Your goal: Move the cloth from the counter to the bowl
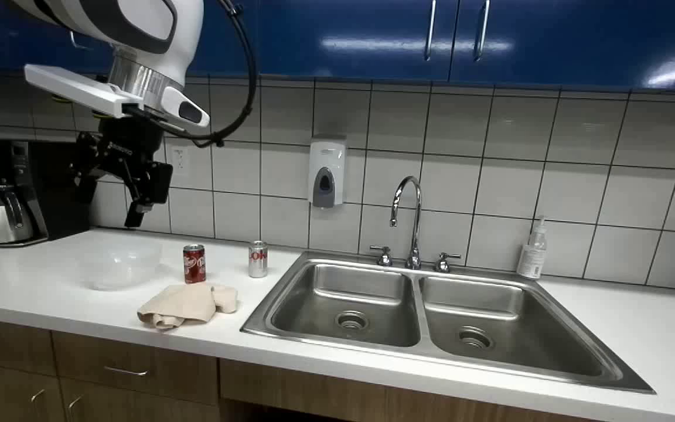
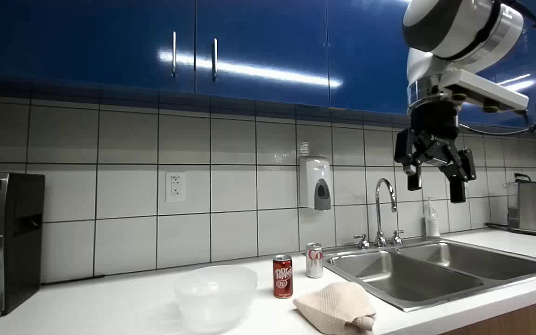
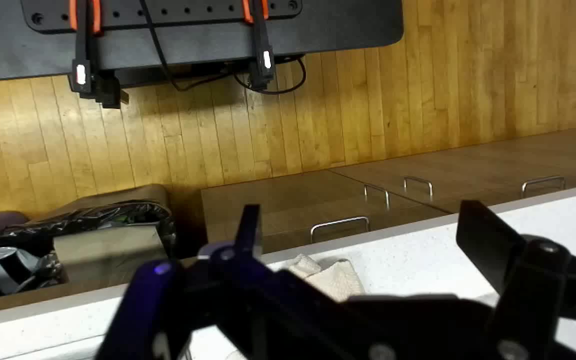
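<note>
On white bench (image 2: pixel 123 304): one beige waffle-textured cloth (image 2: pixel 335 304), rumpled, lies between translucent bowl (image 2: pixel 217 302) and steel double sink (image 1: pixel 424 319), near Dr Pepper can (image 2: pixel 283 278). Higher up: one Robotiq gripper (image 2: pixel 436 186), jaws standing wide apart.

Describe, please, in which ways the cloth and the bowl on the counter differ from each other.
Look: the cloth is beige and opaque; the bowl is whitish and translucent.
Pose: the cloth lies rumpled and partly folded; the bowl stands upright, open at the top.
Place: the cloth lies closer to the sink than the bowl does.
Shared: both rest on the white counter, and neither is in the gripper.
</note>
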Action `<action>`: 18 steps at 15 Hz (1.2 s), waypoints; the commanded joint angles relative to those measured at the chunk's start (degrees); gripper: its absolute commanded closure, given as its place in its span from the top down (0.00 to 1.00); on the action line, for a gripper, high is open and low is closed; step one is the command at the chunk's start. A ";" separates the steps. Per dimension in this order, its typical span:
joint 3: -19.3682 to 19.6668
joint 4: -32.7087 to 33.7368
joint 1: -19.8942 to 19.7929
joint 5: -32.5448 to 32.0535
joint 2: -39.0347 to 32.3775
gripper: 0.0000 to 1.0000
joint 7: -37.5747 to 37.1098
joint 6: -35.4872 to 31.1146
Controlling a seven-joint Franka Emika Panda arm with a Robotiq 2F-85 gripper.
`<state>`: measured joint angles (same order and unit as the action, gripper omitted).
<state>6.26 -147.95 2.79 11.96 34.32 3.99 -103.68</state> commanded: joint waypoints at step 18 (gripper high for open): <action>-6.85 -7.65 -0.12 -0.40 -2.62 1.00 -3.23 -27.48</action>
<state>1.63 -153.49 2.71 11.93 33.05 3.01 -124.30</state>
